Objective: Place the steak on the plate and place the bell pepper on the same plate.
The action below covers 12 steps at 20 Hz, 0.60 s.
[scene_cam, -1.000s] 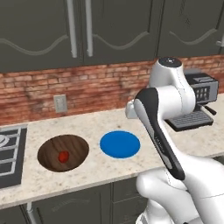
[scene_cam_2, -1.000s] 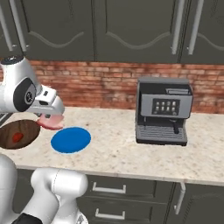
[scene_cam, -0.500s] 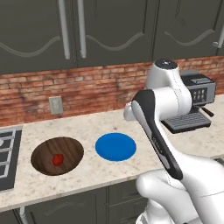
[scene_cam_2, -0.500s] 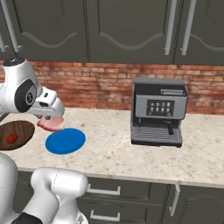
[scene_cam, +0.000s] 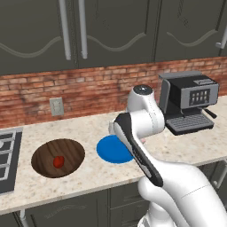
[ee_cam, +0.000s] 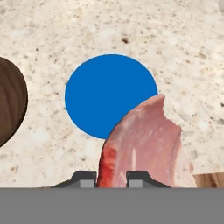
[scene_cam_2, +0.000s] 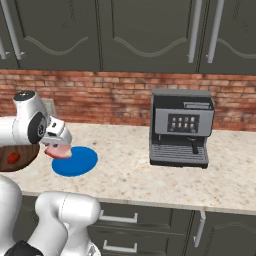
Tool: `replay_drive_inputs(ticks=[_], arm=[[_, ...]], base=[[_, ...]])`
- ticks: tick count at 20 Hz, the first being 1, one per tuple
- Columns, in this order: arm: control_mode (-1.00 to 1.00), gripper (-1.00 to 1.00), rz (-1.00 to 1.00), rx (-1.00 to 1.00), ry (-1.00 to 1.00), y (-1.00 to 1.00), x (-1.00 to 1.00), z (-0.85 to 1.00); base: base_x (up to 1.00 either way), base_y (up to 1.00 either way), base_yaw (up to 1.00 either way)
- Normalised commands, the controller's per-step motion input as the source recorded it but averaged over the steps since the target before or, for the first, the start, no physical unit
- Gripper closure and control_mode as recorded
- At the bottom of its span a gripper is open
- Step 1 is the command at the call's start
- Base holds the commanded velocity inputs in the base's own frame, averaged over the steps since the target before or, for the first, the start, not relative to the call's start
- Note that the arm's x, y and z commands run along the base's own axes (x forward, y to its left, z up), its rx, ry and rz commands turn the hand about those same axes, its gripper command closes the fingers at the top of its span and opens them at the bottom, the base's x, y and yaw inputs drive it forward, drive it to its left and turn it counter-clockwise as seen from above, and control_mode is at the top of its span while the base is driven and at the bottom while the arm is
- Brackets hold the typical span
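Observation:
My gripper (ee_cam: 111,178) is shut on the steak (ee_cam: 144,148), a pale pink slab with whitish edges that hangs in front of the hand camera. In the right base view the steak (scene_cam_2: 59,151) hangs under the gripper (scene_cam_2: 56,144), just above the left edge of the blue plate (scene_cam_2: 77,161). The plate (ee_cam: 107,89) lies flat on the counter with nothing on it, also seen as the plate (scene_cam: 111,150) beside my arm. The bell pepper (scene_cam: 58,162), a small red blob, rests on the round wooden board (scene_cam: 57,157) left of the plate.
A black coffee machine (scene_cam: 188,99) stands on the counter to the right, well away from the plate. A stove edge (scene_cam: 6,159) lies at the far left. The brick wall runs behind the speckled counter (scene_cam_2: 130,170). The board's rim (ee_cam: 11,105) shows left of the plate.
The whole scene has slid slightly left in both base views, so the base has shifted. The steak stays in the shut gripper near the plate; the pepper has not moved on the board.

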Motion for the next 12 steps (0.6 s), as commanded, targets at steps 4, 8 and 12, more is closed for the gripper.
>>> replay_drive_inputs(ticks=[4,8,12], arm=[[-1.0,1.0,0.01,0.0,0.06,0.0,0.78,-0.47],[-1.0,1.0,-0.07,0.0,0.02,0.0,0.3,-0.23],[-1.0,1.0,-0.01,0.0,0.14,0.0,0.01,-0.56]], base=[[0.0,0.0,0.0],[0.0,0.0,0.0],[0.0,0.0,0.0]])
